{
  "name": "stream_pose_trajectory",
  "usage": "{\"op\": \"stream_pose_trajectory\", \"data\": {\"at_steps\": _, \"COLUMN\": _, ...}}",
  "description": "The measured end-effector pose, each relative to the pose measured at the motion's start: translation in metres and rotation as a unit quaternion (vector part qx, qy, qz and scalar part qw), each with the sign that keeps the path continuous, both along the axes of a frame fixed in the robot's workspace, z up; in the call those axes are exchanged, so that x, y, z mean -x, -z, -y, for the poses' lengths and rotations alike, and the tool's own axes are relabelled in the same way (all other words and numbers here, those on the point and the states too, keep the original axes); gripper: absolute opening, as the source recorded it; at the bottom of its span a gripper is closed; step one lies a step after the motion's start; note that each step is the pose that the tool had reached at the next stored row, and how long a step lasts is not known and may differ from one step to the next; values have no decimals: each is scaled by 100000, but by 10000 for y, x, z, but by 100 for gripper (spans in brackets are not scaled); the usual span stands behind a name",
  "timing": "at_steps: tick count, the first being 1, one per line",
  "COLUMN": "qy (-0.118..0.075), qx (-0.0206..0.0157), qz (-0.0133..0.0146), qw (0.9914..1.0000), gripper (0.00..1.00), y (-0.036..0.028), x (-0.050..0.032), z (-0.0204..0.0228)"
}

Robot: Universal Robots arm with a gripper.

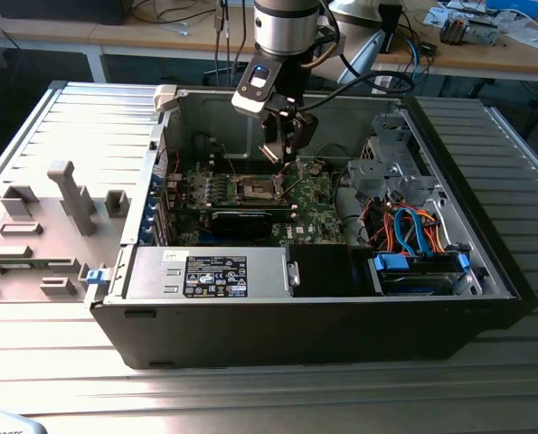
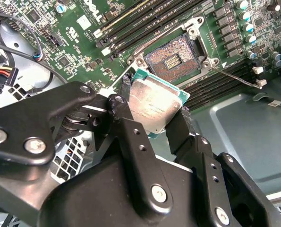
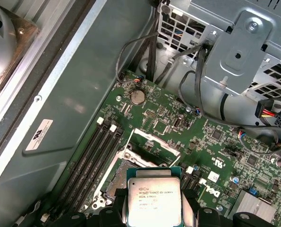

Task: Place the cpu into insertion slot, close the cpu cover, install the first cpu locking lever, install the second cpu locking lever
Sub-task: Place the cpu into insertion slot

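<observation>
While the ribbed metal desk (image 1: 359, 398) carries the open computer case (image 1: 341, 330), we see the arm (image 1: 287, 27) reaching down into it over the green motherboard (image 1: 318, 212). The claw (image 2: 152, 108) is clenched on the chip (image 2: 157, 97), with its black fingers (image 2: 180, 127) pressing on opposite edges and the dull silver top turned toward the wrist cameras. We find the chip held in the air above the board. It is near the socket (image 2: 172, 59) but apart from it and not yet seated. The socket lies open, its brownish-gold contact field bare inside the metal rim. A thin lever (image 2: 234, 78) stands swung out just beside it.

We judge the contact field to be the main worry. If the chip comes down tilted or off-centre, a corner could dig in and bend the fine contacts. If it is turned the wrong way, it will not drop flat, and pressing would damage both parts. Only the chip's thin edges are gripped, so we think a small knock against the rim or lever could shift it or let it slip.
</observation>
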State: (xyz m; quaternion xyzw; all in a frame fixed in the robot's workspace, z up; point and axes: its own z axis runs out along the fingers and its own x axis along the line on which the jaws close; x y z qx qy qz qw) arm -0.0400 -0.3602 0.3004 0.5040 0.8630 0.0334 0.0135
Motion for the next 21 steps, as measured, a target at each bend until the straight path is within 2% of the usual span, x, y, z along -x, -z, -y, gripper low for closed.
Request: {"op": "stream_pose_trajectory", "data": {"at_steps": 21, "qy": 585, "qx": -2, "qz": 1, "qw": 99998, "gripper": 55, "y": 4, "x": 0, "z": 0}}
